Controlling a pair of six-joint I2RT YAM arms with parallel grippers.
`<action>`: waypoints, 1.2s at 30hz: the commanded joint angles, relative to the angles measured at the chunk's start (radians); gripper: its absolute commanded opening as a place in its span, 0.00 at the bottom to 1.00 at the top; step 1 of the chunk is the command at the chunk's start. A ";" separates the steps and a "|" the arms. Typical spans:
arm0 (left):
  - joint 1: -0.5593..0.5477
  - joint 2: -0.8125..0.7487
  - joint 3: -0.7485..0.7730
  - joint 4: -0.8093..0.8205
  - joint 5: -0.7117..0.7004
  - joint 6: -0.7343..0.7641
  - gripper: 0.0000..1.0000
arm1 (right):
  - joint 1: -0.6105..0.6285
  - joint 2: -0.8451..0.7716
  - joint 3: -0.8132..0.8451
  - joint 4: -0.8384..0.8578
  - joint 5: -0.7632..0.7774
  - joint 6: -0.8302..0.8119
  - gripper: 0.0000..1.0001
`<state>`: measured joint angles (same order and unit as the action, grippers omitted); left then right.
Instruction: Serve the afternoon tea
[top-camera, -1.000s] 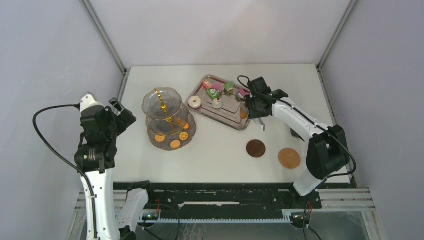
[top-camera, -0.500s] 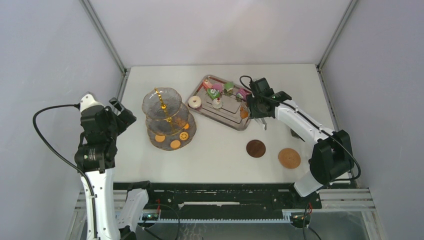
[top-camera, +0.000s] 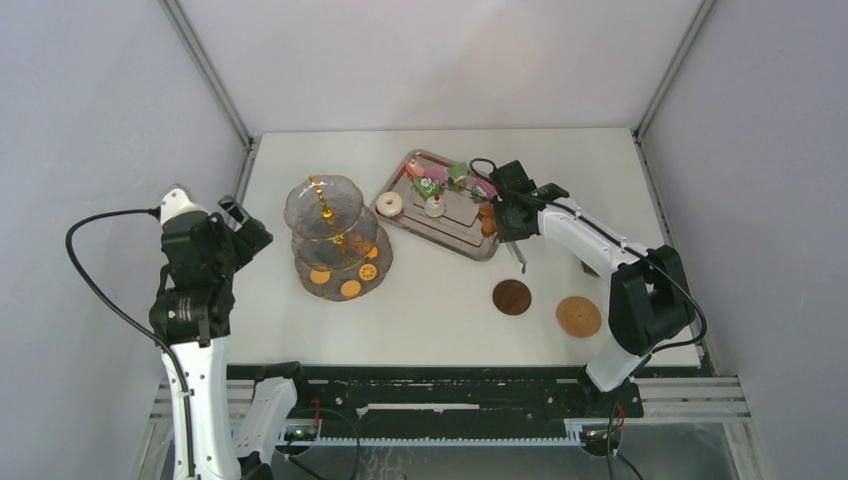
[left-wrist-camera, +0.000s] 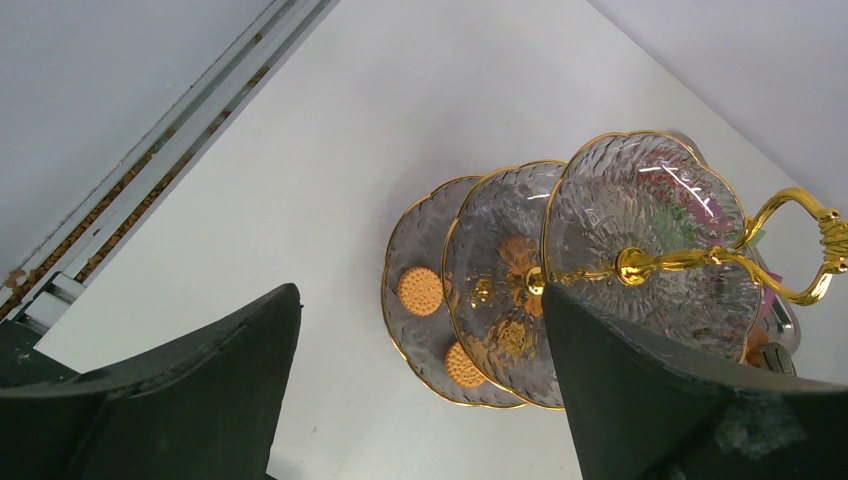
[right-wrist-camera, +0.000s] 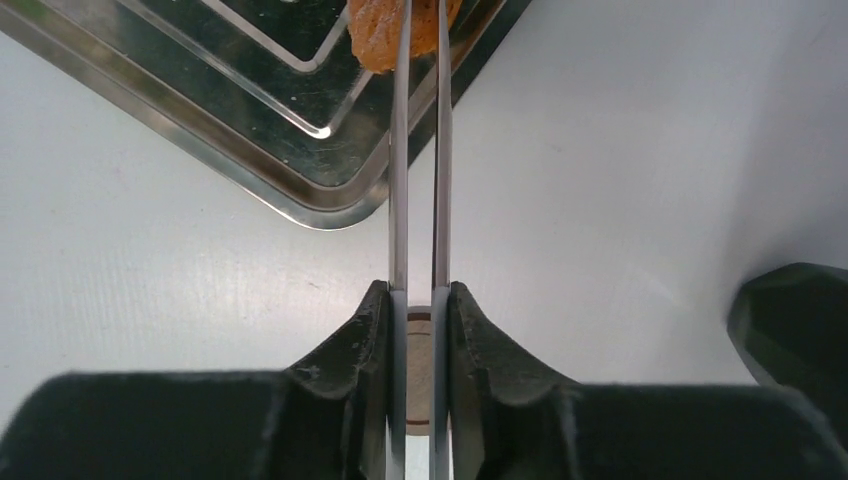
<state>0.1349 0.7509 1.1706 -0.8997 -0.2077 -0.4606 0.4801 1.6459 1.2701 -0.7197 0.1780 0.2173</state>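
Note:
The three-tier glass stand (top-camera: 335, 236) with its gold pole stands left of centre, with orange cookies (top-camera: 350, 288) on its bottom tier; it also shows in the left wrist view (left-wrist-camera: 520, 300). My left gripper (top-camera: 245, 226) is open and empty, left of the stand. My right gripper (top-camera: 513, 215) is shut on the long metal tongs (right-wrist-camera: 400, 150). The tongs' tips pinch an orange cookie (right-wrist-camera: 375, 35) over the steel tray's (top-camera: 462, 216) near right corner. A white donut (top-camera: 389, 204) and small cakes (top-camera: 428, 186) lie in the tray. A dark cup is partly in view by my right arm.
Two brown coasters (top-camera: 511, 296) (top-camera: 578, 316) lie on the table near my right arm. A dark object (right-wrist-camera: 795, 320) sits on the table right of the tongs. Grey walls enclose the table on three sides.
My right gripper has come down slightly with the tongs, at the tray's near right corner. The left arm has not moved.

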 joint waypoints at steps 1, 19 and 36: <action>-0.003 -0.012 -0.021 0.031 -0.014 0.023 0.94 | 0.020 -0.077 0.013 0.053 0.015 0.002 0.14; 0.004 -0.009 0.080 -0.031 -0.090 0.064 0.96 | 0.289 -0.371 0.153 0.065 -0.037 -0.045 0.00; 0.006 -0.050 0.084 -0.074 -0.088 0.051 0.96 | 0.499 -0.121 0.386 0.265 -0.084 -0.075 0.00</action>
<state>0.1364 0.7097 1.2121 -0.9745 -0.2848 -0.4259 0.9539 1.4979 1.5982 -0.5446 0.1005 0.1612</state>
